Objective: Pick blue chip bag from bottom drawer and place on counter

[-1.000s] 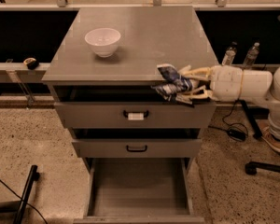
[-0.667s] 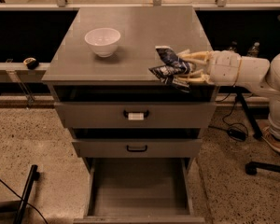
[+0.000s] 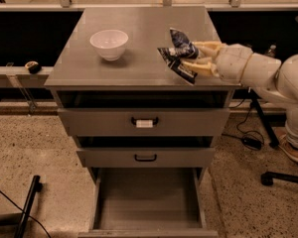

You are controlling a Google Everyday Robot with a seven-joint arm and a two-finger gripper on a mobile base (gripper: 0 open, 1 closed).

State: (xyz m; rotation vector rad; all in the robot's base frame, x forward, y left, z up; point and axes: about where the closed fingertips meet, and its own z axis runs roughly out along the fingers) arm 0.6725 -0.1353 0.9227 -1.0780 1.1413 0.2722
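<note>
- Our end effector is clamped on the blue chip bag over the right side of the bench;
- we should lower it inboard (clear of the white bowl), then release.

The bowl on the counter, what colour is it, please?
White bowl, camera view; gripper to its right.

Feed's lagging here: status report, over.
Gripper shut on blue chip bag, held over the counter. Bag not yet released. White bowl sits apart, no obstruction.
</note>
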